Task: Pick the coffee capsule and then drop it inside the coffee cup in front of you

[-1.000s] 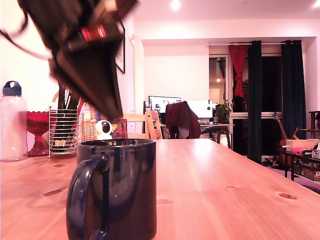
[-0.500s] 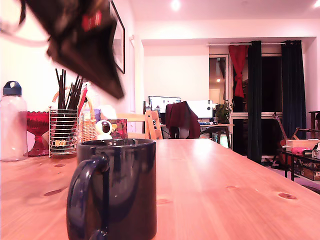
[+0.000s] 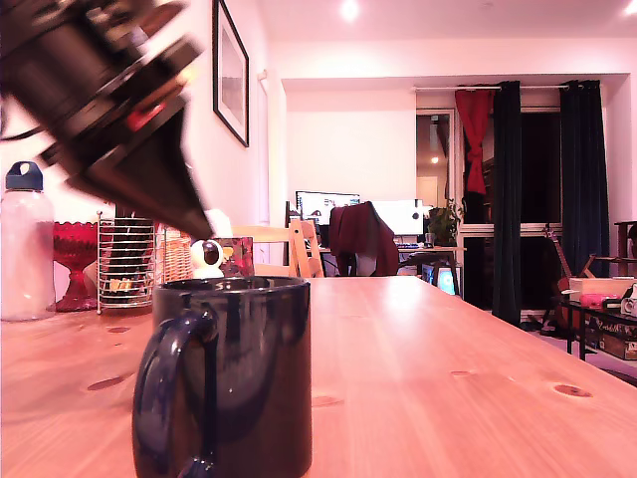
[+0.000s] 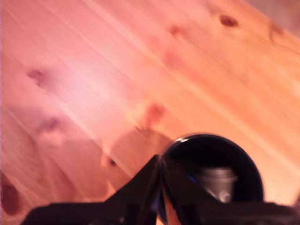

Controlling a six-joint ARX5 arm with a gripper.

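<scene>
Near end of worktop (image 3: 448, 358): coffee cup (image 3: 234, 373), handle toward us
Inside it: coffee capsule (image 4: 216, 180)
Hand (image 4: 160, 161): pressed together, empty, above cup's left

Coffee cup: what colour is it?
The coffee cup is glossy dark navy, nearly black; the exterior view shows it best.

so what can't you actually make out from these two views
- Inside of the coffee cup: exterior view, hidden by its own wall.
- Coffee capsule: wrist view shows only a pale blurred shape inside the cup; can't confirm it.
- Gripper: motion-blurred in the exterior view, cut off by the frame edge in the wrist view; open or shut unclear.
</scene>
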